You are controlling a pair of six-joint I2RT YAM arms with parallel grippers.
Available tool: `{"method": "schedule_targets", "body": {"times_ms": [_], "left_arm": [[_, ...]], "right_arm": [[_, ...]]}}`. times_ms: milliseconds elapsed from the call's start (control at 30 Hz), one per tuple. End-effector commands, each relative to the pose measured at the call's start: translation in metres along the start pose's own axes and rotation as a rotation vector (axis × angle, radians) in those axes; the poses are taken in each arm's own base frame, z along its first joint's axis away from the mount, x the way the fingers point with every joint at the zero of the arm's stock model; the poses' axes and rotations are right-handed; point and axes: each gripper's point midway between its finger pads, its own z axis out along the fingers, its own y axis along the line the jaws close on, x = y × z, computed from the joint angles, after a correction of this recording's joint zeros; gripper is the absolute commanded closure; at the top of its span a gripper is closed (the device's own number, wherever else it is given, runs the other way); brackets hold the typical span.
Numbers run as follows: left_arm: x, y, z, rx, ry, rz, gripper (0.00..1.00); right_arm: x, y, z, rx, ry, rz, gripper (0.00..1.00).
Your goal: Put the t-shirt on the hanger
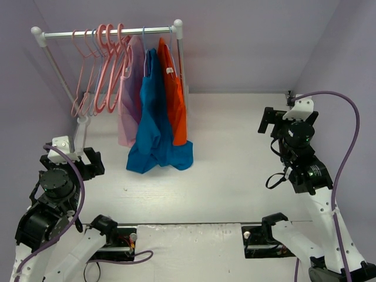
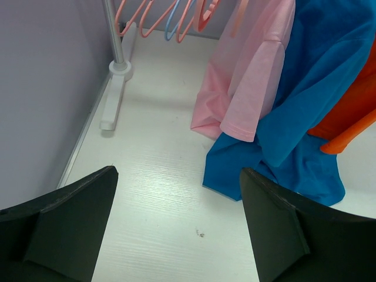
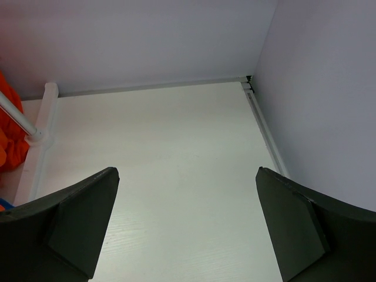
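The bright blue t-shirt (image 1: pixel 154 111) hangs from the rack rail between a pale pink garment (image 1: pixel 130 88) and an orange garment (image 1: pixel 175 94). Its lower part pools on the table. It also shows in the left wrist view (image 2: pixel 311 117). A thin pale hanger hook (image 1: pixel 144 38) rises above the t-shirt to the rail; its frame is hidden in the cloth. My left gripper (image 1: pixel 73 155) is open and empty at the near left, its view (image 2: pixel 177 173) facing the shirt's hem. My right gripper (image 1: pixel 288 116) is open and empty at the right (image 3: pixel 186 171), above bare table.
Several pink hangers (image 1: pixel 103 64) hang on the left of the rail (image 1: pixel 106 33). The bend of a pale blue hanger (image 2: pixel 170 32) shows among them. The rack's white foot (image 2: pixel 114 100) lies along the left wall. Purple walls close in the table on three sides.
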Motion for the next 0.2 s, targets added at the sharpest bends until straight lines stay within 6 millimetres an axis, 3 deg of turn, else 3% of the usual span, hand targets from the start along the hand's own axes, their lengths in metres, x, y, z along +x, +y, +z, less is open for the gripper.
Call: {"method": "schedule_targets", "body": {"times_ms": [0,167], "left_arm": [[-0.0107,-0.0018,0.0038,-0.012,-0.026,-0.028,0.2],[-0.0089,-0.0031,0.0057,-0.014,-0.019,-0.036,0.2]], "right_arm": [[-0.0314,0.0073,0.0048,-0.016,-0.1,0.064,0.0],[-0.0348,0.0073,0.0066,-0.011,-0.106,0.063,0.0]]}}
